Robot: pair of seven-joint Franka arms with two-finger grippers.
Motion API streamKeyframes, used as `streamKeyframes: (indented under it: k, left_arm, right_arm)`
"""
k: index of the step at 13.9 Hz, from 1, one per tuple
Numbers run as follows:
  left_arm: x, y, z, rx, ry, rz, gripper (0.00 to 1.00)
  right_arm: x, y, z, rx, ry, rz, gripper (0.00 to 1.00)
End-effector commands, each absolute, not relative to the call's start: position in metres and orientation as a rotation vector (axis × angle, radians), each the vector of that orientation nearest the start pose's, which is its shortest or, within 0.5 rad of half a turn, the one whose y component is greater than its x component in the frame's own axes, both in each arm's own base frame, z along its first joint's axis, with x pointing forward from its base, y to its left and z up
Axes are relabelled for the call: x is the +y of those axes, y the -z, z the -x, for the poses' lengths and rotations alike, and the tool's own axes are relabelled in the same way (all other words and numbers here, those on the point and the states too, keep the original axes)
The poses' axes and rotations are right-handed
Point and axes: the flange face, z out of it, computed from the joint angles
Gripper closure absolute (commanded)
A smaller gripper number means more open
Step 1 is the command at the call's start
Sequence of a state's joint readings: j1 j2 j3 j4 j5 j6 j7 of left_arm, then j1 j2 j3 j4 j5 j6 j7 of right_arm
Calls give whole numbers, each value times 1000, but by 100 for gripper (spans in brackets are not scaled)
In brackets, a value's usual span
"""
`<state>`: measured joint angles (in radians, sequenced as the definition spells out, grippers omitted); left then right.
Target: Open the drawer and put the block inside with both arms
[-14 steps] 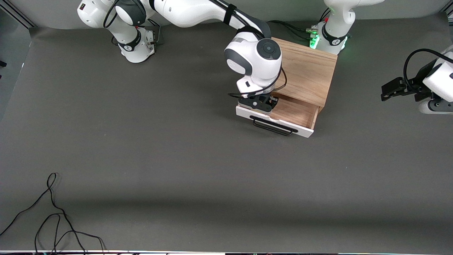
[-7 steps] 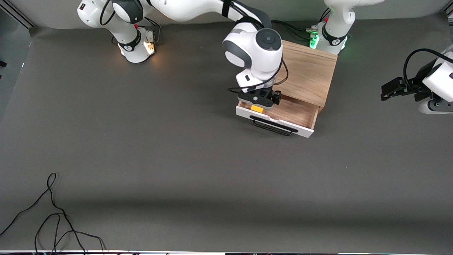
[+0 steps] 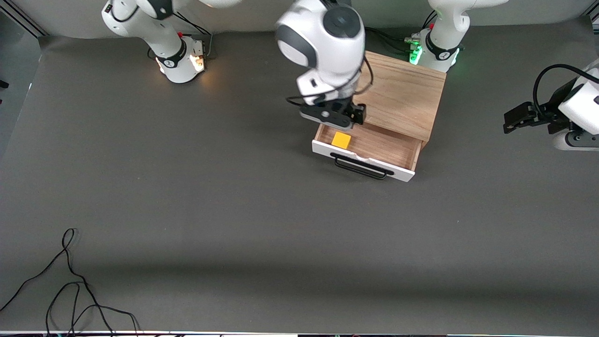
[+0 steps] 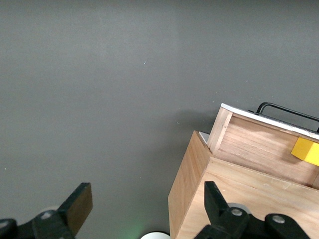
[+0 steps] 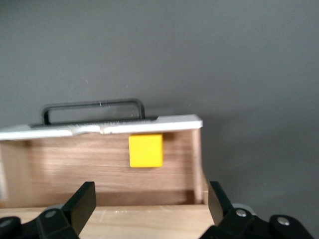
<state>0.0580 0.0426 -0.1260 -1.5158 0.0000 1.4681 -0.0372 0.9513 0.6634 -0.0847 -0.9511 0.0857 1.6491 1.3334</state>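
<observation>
Risen since the prior frame, we logged the right gripper (image 3: 333, 117) above the drawer (image 3: 369, 149), fingers (image 5: 81, 203) spread and empty. Block (image 3: 341, 140): lying in the open drawer, at the right arm's end, against the white front. Left gripper (image 3: 514, 119): waiting over the tabletop (image 3: 234, 210), fingers (image 4: 79, 205) apart.

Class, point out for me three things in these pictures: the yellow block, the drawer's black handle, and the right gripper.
yellow block (image 3: 341, 140): front view, its top face.
black handle (image 3: 361, 168): front view, middle of the bar.
right gripper (image 5: 149, 204): right wrist view, midway between its open fingertips.
</observation>
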Motion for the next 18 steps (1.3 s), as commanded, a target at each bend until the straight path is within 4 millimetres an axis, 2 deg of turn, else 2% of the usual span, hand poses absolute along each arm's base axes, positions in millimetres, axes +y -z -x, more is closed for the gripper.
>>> streamKeyframes:
  k: [1,3,6,8,10,11,14,17,18]
  left_arm:
    - [-40,-624,-550,19,-117,3135,0]
    - [-40,-622,-550,17,-122,3135,0]
    - [-40,-623,-549,17,-120,3135,0]
    - [-40,-623,-549,17,-122,3135,0]
    - [-40,-623,-549,17,-122,3135,0]
    - [-40,-623,-549,17,-125,3135,0]
    - [-40,-622,-550,17,-127,3135,0]
    - [-40,-623,-549,17,-125,3135,0]
    - [-40,-622,-550,17,-127,3135,0]
  right_arm:
    - [487,-559,-481,630,-91,3001,0]
    - [414,-591,-499,548,-77,2994,0]
    - [309,-623,-515,462,-49,2983,0]
    - [231,-636,-526,357,-50,3002,0]
    - [171,-639,-535,224,-87,3038,0]
    - [144,-644,-536,207,-88,3040,0]
    - [74,-638,-544,160,-96,3040,0]
    - [23,-631,-552,222,-101,3055,0]
    - [16,-629,-554,195,-101,3091,0]
